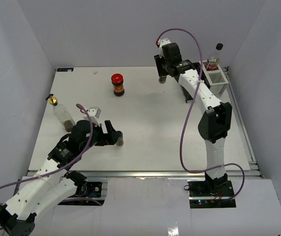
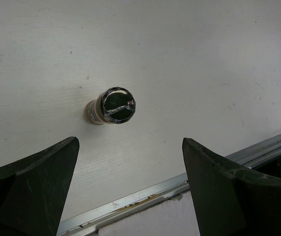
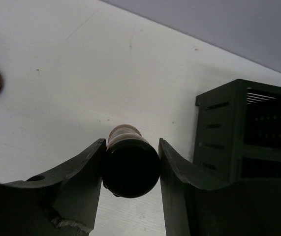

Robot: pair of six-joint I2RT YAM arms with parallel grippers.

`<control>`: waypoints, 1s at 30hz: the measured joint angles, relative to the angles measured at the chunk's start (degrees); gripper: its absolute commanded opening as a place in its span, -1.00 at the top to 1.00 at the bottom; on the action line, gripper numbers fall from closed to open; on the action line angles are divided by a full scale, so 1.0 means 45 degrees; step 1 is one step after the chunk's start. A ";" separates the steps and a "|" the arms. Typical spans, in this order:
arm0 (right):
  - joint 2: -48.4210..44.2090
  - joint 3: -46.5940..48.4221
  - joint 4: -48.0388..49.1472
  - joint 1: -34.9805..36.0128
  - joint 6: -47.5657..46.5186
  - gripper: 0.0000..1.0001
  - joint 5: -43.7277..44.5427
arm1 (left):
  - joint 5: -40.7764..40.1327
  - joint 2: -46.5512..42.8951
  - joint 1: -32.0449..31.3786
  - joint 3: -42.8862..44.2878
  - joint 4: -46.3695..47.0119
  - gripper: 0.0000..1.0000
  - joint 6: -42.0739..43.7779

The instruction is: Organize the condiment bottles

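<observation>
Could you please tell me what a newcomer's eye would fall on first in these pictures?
The red-lidded jar stands alone toward the back of the white table, the brightest thing there. To its right, the right gripper is clamped on a black-capped shaker near the wire rack. Near the front, the left gripper is open, facing a second shaker.

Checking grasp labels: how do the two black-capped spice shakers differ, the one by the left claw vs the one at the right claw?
Grip: the left-side shaker stands free on the table, untouched, ahead of the open left claw; the right-side shaker is clamped in the right claw.
Place: the left-side shaker is near the table's front edge; the right-side shaker is far back, nearer the wire rack.
Shared: both small, black-capped.
</observation>
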 measured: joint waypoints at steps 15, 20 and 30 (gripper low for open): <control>-0.2932 -0.1763 -0.0644 -0.3135 0.0105 0.85 0.1206 | 0.0005 0.0000 0.0003 0.0000 0.0000 -0.94 0.0004; -0.2928 -0.2473 -0.0546 -0.3411 0.0078 0.85 0.1083 | 0.0005 0.0000 0.0005 0.0000 0.0005 -0.94 0.0000; -0.2409 -0.2834 0.0650 -0.3765 -0.0142 0.85 0.0741 | 0.0005 0.0044 0.0003 -0.0001 0.0003 -0.94 0.0003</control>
